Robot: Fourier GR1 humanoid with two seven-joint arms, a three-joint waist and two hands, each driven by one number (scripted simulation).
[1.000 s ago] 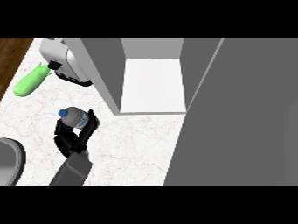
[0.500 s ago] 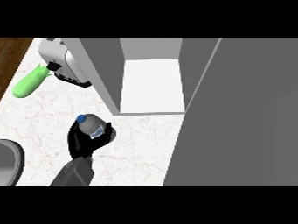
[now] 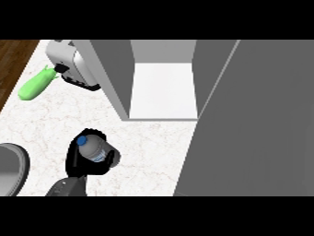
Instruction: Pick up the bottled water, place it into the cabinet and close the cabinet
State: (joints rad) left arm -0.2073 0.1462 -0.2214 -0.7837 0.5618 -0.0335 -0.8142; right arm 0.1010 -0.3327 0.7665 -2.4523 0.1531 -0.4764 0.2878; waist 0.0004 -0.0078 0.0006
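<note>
The bottled water (image 3: 93,149), clear with a blue cap, is tilted with its cap pointing up and left. My left hand (image 3: 73,159) is shut on it at the lower left of the head view, with black fingers curling round its sides. The open grey cabinet (image 3: 115,78) stands on the counter up and to the right of the bottle. Its white inner floor (image 3: 163,90) is bare. The cabinet door (image 3: 268,124) is swung wide open and fills the right side. My right hand does not show.
A green bottle-shaped object (image 3: 35,85) lies at the upper left beside a white and black appliance (image 3: 71,67). A large grey rounded object (image 3: 2,168) sits at the lower left edge. The marble counter (image 3: 152,147) ends at wooden flooring on the left.
My left hand has carried the bottle down the view and slightly right, and it now looks larger and more tilted. The cabinet and its door have not moved.
</note>
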